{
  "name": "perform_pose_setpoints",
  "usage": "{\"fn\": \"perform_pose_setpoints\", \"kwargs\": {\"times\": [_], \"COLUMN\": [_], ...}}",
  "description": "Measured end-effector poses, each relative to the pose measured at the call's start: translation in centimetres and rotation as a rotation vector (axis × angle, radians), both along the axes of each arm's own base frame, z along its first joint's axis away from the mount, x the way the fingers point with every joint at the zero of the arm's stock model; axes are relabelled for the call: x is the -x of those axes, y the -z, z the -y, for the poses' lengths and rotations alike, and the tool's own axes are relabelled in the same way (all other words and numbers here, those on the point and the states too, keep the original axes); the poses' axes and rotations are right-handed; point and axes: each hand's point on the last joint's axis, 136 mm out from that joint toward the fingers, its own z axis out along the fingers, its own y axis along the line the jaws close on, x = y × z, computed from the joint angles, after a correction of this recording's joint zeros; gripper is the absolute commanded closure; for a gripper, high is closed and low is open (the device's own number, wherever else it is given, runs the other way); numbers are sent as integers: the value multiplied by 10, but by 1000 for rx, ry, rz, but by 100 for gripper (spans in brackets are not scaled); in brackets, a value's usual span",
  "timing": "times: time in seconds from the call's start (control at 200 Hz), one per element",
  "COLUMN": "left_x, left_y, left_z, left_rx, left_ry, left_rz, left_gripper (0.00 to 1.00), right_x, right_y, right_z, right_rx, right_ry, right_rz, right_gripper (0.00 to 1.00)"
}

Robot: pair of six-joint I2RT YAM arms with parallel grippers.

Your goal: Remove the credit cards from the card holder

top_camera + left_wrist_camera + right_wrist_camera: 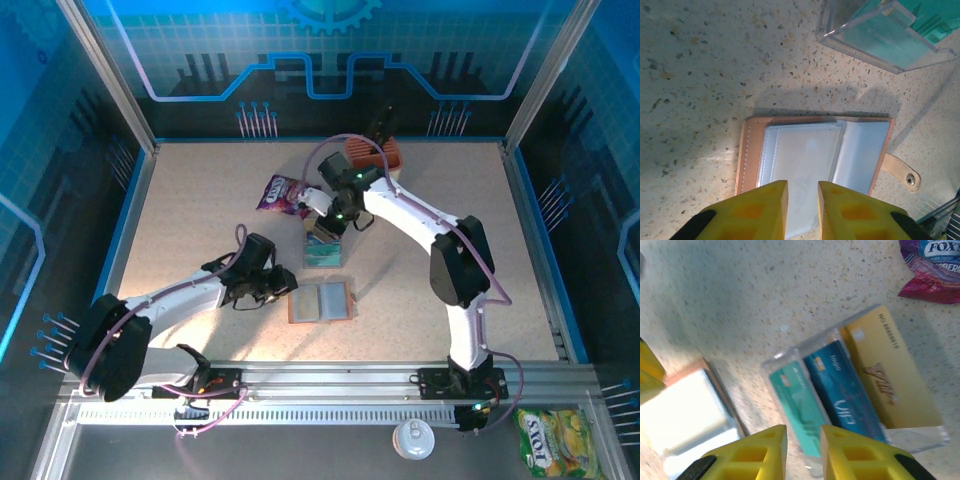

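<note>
The card holder lies open and flat on the table, brown rim up, its grey-blue inner faces showing no card. Three credit cards, teal, blue and tan-gold, lean side by side in a clear plastic stand just beyond the holder. My left gripper hovers over the holder's left face, fingers a little apart with nothing between them. My right gripper is over the near end of the teal card, slightly open and gripping nothing.
A purple snack packet lies behind and left of the stand. A block with an orange top stands at the back wall. A yellow packet and a white lid sit beyond the near rail.
</note>
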Motion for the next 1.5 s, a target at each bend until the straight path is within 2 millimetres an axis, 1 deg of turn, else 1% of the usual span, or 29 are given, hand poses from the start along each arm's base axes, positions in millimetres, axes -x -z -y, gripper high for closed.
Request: {"fn": "perform_pose_setpoints", "kwargs": {"times": [0.145, 0.245, 0.485, 0.565, 0.705, 0.86, 0.94, 1.041, 1.301, 1.501], "left_x": [6, 10, 16, 20, 24, 26, 29, 28, 28, 28], "left_y": [8, 11, 21, 25, 29, 32, 35, 35, 38, 38], "left_z": [0, 1, 1, -1, -3, -4, -6, -6, -6, -6], "left_rx": [9, 18, 27, 23, 18, 17, 15, 17, 17, 17], "left_ry": [9, 18, 12, 7, 8, 6, 1, -2, -13, -13], "left_rz": [-14, -27, -63, -77, -90, -95, -105, -105, -119, -118], "left_gripper": [79, 80, 82, 83, 85, 88, 89, 91, 99, 100], "right_x": [22, 38, 83, 94, 110, 121, 127, 133, 133, 135], "right_y": [3, 9, 29, 36, 49, 58, 64, 68, 64, 67], "right_z": [-11, -14, -25, -25, -16, -17, -17, -18, -25, -27], "right_rx": [-49, -77, -117, -124, -125, -143, -151, -158, -194, -193], "right_ry": [123, 202, 338, 392, 505, 576, 603, 618, 617, 621], "right_rz": [-50, -90, -196, -236, -331, -431, -478, -520, -545, -567], "right_gripper": [75, 75, 84, 85, 85, 85, 81, 80, 78, 75]}}
